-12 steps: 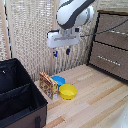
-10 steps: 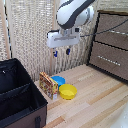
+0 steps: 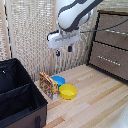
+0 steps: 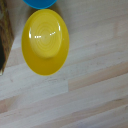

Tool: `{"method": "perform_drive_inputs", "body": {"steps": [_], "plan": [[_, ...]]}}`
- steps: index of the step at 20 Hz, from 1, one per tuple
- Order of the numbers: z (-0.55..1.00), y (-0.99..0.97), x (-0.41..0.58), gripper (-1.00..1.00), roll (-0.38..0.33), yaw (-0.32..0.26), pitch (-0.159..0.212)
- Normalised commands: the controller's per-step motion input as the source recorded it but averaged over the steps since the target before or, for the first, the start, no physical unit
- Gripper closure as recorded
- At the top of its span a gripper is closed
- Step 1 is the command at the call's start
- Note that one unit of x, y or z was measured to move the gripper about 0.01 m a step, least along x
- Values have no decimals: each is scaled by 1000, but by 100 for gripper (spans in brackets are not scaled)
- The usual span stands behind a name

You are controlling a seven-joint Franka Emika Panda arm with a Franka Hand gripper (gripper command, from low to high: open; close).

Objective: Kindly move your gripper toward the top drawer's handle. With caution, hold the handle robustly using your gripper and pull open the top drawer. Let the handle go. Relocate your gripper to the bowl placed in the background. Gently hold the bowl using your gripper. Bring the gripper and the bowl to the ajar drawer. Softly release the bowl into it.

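My gripper point(image 3: 64, 50) hangs open in the air, its two dark fingers apart with nothing between them. It is above the bowls and well off to the left of the dresser in the exterior view. The small blue bowl point(image 3: 58, 79) sits on the wooden table top by the wall, touching the larger yellow bowl point(image 3: 68, 91). In the wrist view only the blue bowl's rim point(image 4: 41, 3) shows at the frame edge, and the yellow bowl point(image 4: 46, 41) fills the middle. The top drawer point(image 3: 112, 24) looks shut, with its silver handle point(image 3: 115, 32) across the front.
A black open case point(image 3: 15, 95) stands at the exterior view's left. A patterned box point(image 3: 48, 85) leans between it and the bowls. A lower drawer point(image 3: 107, 60) sits beneath the top one. A woven screen point(image 3: 30, 35) backs the scene.
The gripper has stayed at about the same height above the bowls. Bowls and drawers have not moved.
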Motion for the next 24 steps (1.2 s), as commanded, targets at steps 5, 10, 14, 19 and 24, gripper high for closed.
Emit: {"method": "perform_drive_inputs", "body": {"steps": [5,10,14,19,24], "plan": [[100,0,0,-100,-368,134,5],[131,5,14,-100,-361,131,6],[407,54,196,-100,-285,90,13],[357,9,291,-100,-297,52,13],[101,-79,342,-100,-362,7,8]]}}
